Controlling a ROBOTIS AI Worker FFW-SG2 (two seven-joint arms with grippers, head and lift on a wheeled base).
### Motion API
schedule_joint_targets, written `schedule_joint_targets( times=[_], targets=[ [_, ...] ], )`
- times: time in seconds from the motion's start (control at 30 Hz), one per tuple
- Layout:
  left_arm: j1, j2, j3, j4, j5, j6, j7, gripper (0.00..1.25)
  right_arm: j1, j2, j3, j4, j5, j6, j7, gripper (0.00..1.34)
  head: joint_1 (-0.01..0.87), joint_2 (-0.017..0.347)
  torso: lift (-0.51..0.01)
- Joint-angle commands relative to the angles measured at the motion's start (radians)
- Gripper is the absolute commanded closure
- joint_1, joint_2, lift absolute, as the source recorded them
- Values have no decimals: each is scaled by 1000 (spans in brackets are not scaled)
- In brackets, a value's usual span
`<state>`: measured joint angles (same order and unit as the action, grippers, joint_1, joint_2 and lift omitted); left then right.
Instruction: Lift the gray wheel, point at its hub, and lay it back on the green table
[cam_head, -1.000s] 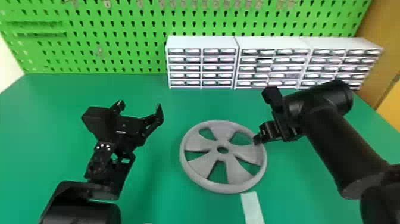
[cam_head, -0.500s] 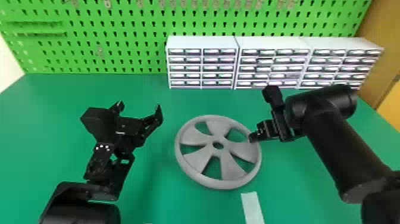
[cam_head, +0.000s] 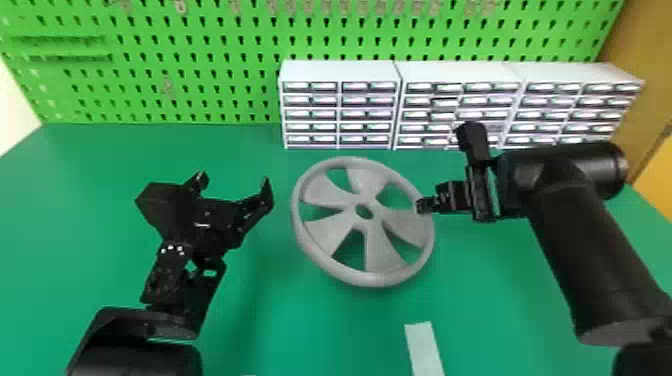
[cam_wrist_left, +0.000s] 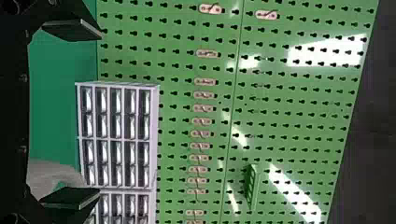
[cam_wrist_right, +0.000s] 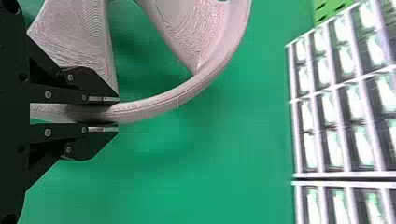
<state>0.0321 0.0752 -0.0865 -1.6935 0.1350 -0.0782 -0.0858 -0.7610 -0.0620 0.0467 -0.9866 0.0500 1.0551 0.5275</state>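
Note:
Shut on the right side of the gray wheel's rim, my right gripper (cam_head: 425, 205) holds the gray wheel (cam_head: 340, 239) tilted above the green table (cam_head: 300, 335). In the right wrist view, the wheel's rim (cam_wrist_right: 154, 106) runs between the two fingers of my right gripper (cam_wrist_right: 103, 115). To the wheel's left, my left gripper (cam_head: 235, 186) is open with nothing between its fingers. The left wrist view shows my left gripper (cam_wrist_left: 77, 114) with fingers wide apart, and part of the wheel (cam_wrist_left: 51, 177) beyond one finger.
White drawer cabinets (cam_head: 340, 105) line the back of the table, behind the wheel and right gripper. A green pegboard (cam_head: 200, 75) rises behind them. A pale strip (cam_head: 423, 347) lies on the table near the front, below the wheel.
The wheel has risen off the table and moved slightly left, its face tilting more toward the head camera. My right gripper moved left and up with it. The left arm shows hardly any movement.

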Motion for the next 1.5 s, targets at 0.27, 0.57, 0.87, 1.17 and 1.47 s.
schedule_joint_targets(
  times=[0.27, 0.57, 0.87, 1.17, 1.47],
  targets=[
    [2, 0, -1, 0, 0, 0, 0, 105, 78, -9, -62, -210, -150, -30, -63, 1259, 692, 48, -93],
    [3, 0, -2, 0, 0, 0, 1, 105, 175, -16, -97, -391, -331, -96, -245, 1259, 692, 48, -93],
    [3, 0, -6, 0, 0, 0, 5, 107, 267, -16, -99, -555, -332, -185, -334, 1259, 692, 48, -93],
    [3, 0, -4, 2, 3, 0, 6, 105, 371, -13, -85, -679, -337, -348, -414, 1259, 692, 48, -93],
    [6, 0, -2, 2, 8, 0, 9, 105, 503, -16, -88, -793, -317, -484, -482, 1259, 692, 48, -93]
  ],
)
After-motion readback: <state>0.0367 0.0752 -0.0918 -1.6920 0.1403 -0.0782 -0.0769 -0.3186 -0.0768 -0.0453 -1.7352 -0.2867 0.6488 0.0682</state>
